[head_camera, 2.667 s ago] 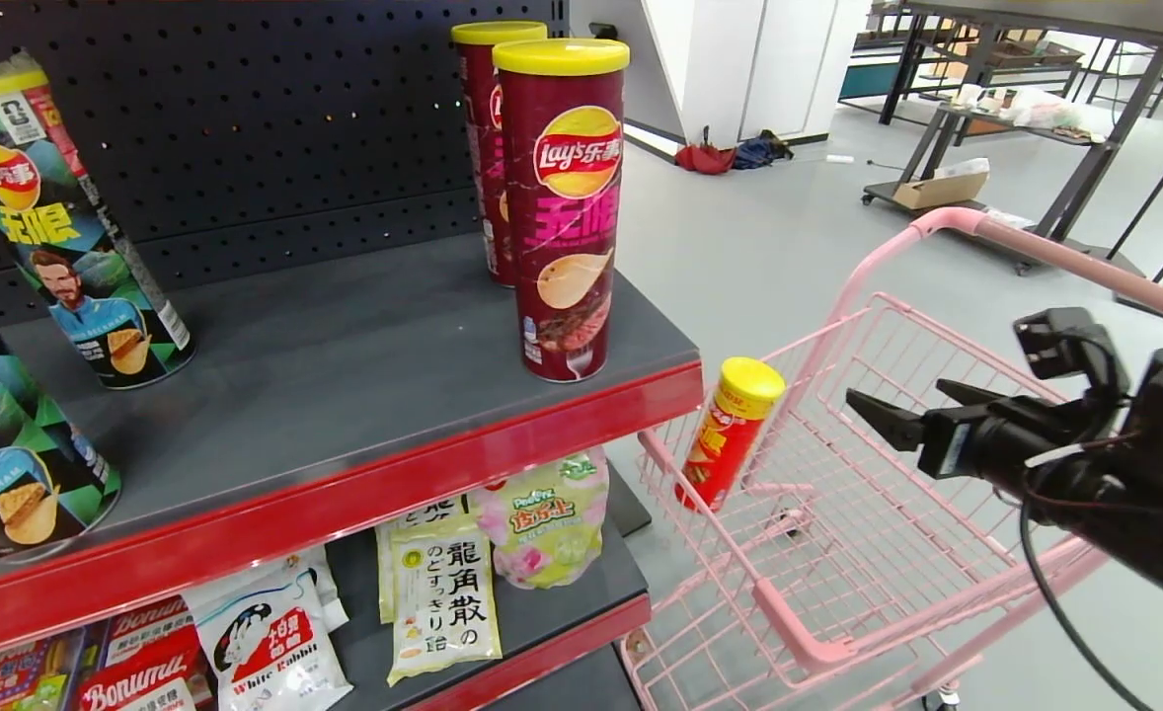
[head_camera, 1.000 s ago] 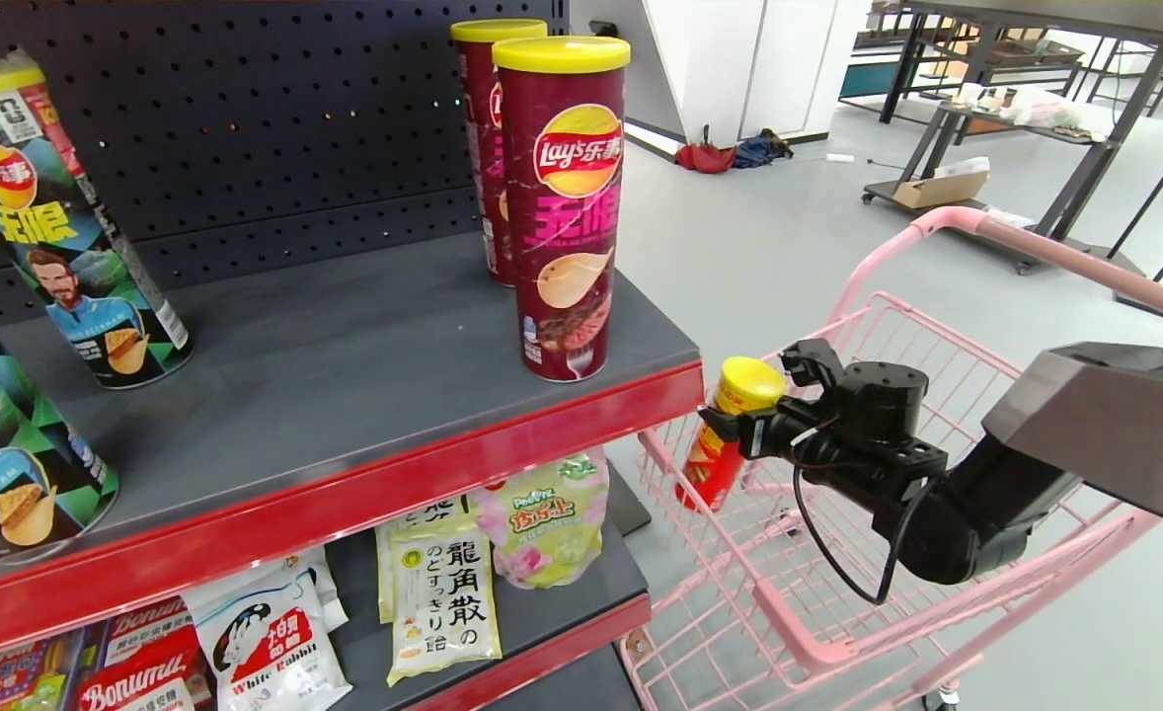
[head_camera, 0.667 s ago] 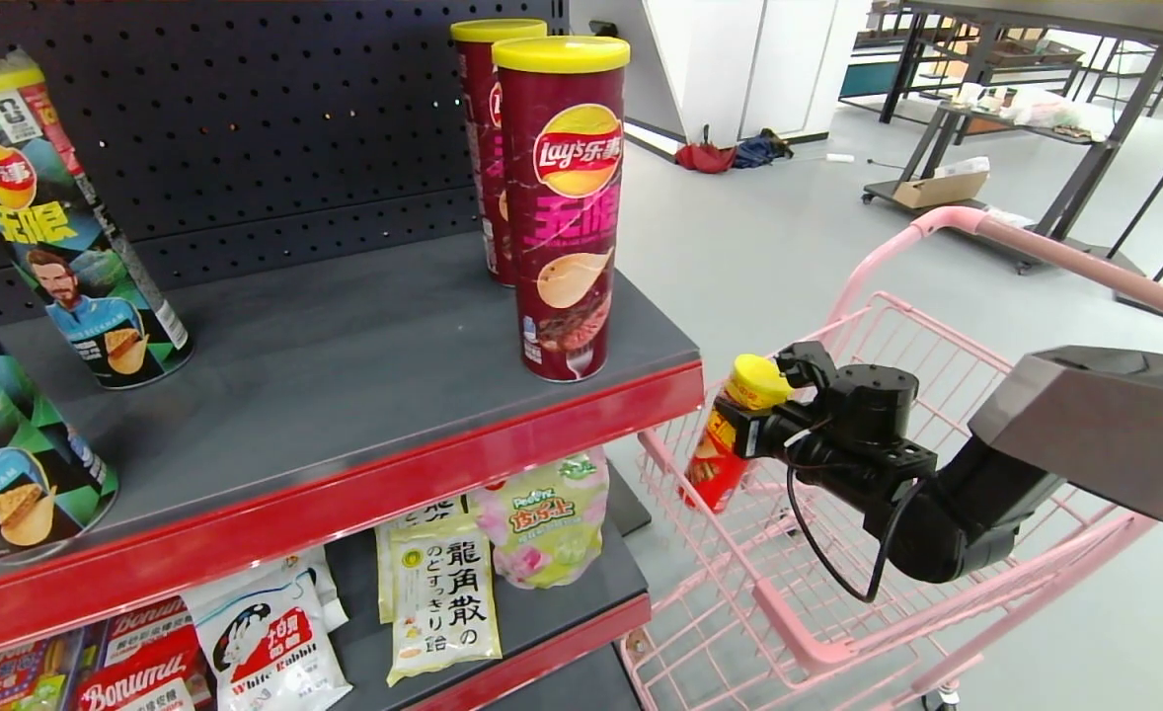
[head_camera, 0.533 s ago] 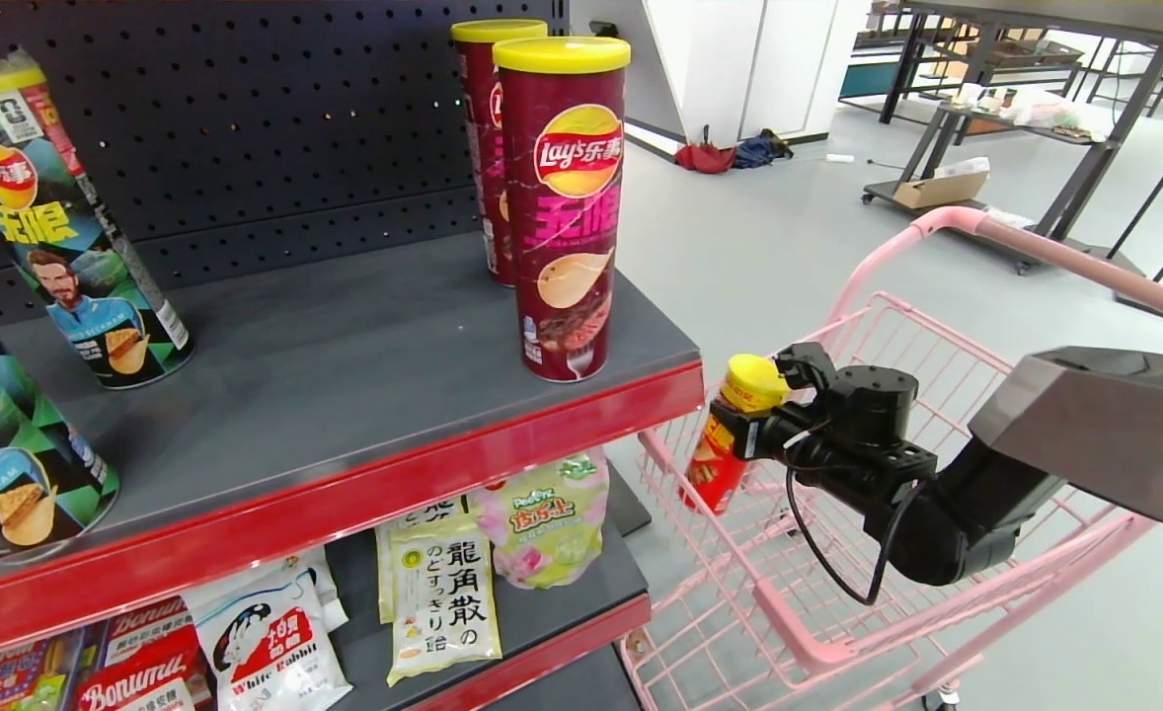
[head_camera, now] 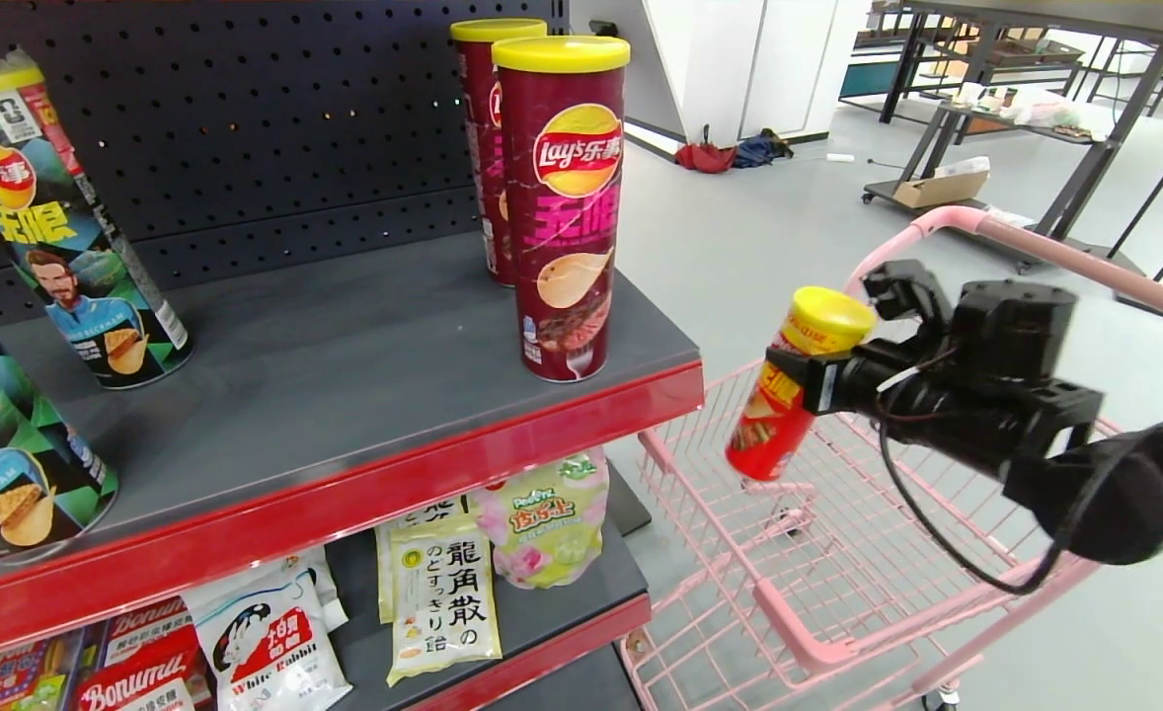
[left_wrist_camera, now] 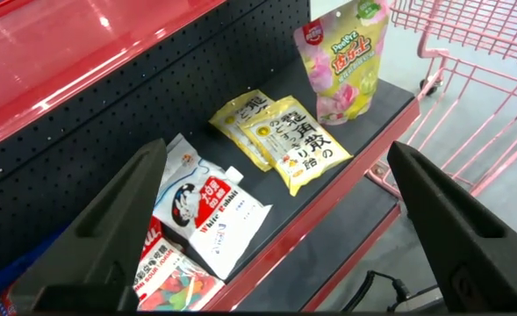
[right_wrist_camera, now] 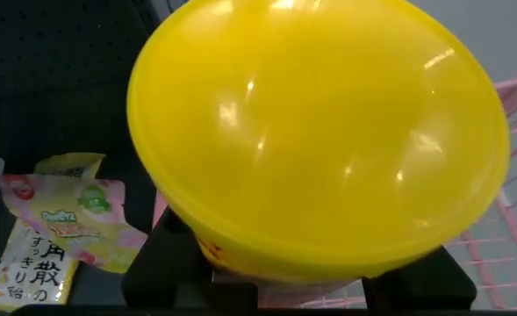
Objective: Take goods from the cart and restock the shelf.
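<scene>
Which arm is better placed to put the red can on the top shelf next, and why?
Right. The right pincer is shut on the red can, held above the cart beside the top shelf. The left pincer is open, low by the snack bags.

Upper shelf middle: bare grey top of the upper shelf [head_camera: 345, 336] lies open between the green cans [head_camera: 58, 217] at left and the maroon cans [head_camera: 562, 207] at its right front corner
Back: pegboard wall [head_camera: 246, 118] closes it off
Past the shelf's right end: open air up to the cart [head_camera: 957, 219]
In the way: maroon cans stand between the red can [head_camera: 784, 405] and the bare middle
</scene>
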